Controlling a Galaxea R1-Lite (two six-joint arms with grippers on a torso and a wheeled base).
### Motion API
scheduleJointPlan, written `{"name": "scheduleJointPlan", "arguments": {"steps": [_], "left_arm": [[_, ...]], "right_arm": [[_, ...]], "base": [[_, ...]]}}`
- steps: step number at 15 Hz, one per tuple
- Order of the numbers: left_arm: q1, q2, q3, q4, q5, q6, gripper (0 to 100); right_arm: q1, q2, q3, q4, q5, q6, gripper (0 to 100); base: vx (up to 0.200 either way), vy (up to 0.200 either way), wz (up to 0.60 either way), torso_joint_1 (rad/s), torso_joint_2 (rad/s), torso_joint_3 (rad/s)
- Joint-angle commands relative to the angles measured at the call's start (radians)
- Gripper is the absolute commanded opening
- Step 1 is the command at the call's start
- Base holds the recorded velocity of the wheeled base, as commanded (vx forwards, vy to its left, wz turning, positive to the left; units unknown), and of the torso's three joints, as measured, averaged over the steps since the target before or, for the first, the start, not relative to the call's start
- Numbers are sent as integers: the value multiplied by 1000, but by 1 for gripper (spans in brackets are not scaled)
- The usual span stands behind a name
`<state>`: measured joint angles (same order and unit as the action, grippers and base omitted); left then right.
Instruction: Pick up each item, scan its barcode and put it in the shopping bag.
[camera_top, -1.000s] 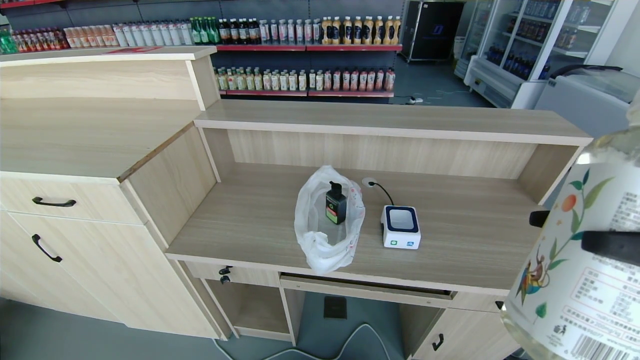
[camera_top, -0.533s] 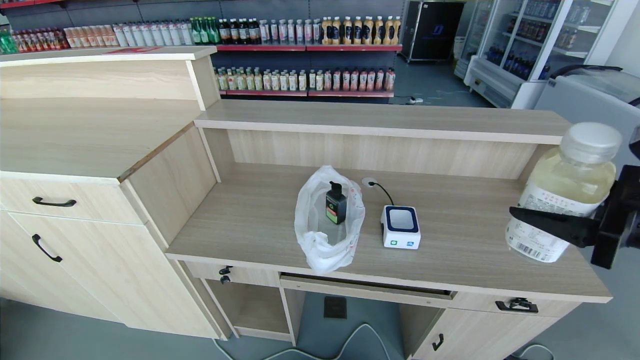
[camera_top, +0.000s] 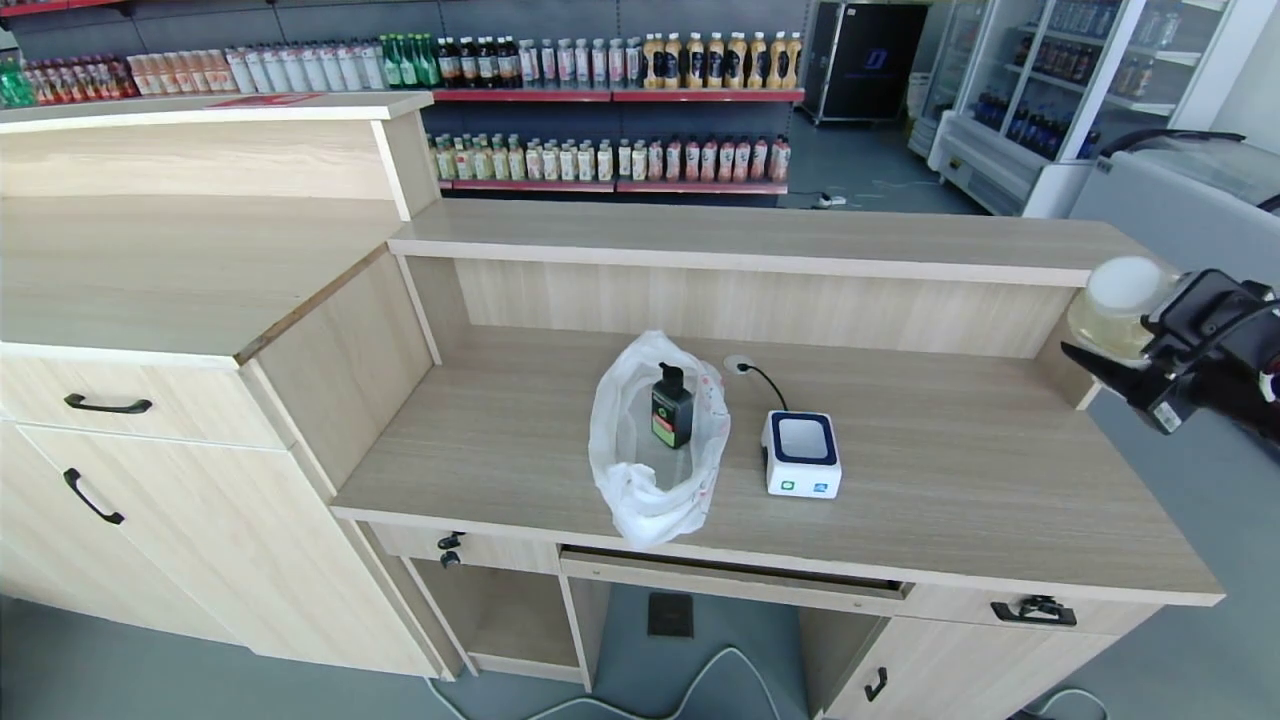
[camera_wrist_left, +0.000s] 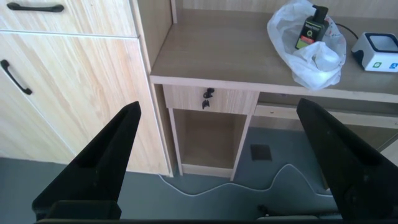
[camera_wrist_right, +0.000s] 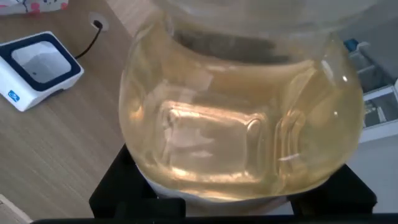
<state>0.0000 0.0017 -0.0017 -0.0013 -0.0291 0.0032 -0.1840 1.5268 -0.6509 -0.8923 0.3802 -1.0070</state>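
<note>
Gripping bottle (camera_top: 1112, 302) — R gripper (camera_top: 1120, 355), well right of scanner (camera_top: 803, 452).

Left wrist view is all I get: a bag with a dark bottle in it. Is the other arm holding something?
Observer: Yes. The right gripper is shut on a bottle of pale yellow drink.
Operator: Where is it?
Observer: Up in the air by the right end of the counter, to the right of the scanner.
Operator: Does it have a lid?
Observer: Yes, a whitish cap is on it.
</note>
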Motion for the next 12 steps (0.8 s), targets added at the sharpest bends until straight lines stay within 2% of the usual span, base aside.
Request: {"name": "scheduleJointPlan", "arguments": {"steps": [1, 4, 5, 9, 12], "left_arm": [[0, 0, 0, 0, 0, 0, 100], [0, 0, 0, 0, 0, 0, 100], [0, 0, 0, 0, 0, 0, 100], [0, 0, 0, 0, 0, 0, 100], [0, 0, 0, 0, 0, 0, 100]], "right_arm": [[-23, 108, 20, -74, 2, -24, 0], [-14, 182, 37, -217, 14, -47, 0], [3, 227, 28, -270, 82, -36, 0], [0, 335, 37, -332, 255, -44, 0], [-45, 408, 34, -349, 332, -45, 0]], "base": [[0, 0, 600, -2, 7, 2], [0, 0, 600, -2, 2, 1], [0, 0, 600, 2, 7, 2], [0, 0, 0, 0, 0, 0], [0, 0, 0, 0, 0, 0]]}}
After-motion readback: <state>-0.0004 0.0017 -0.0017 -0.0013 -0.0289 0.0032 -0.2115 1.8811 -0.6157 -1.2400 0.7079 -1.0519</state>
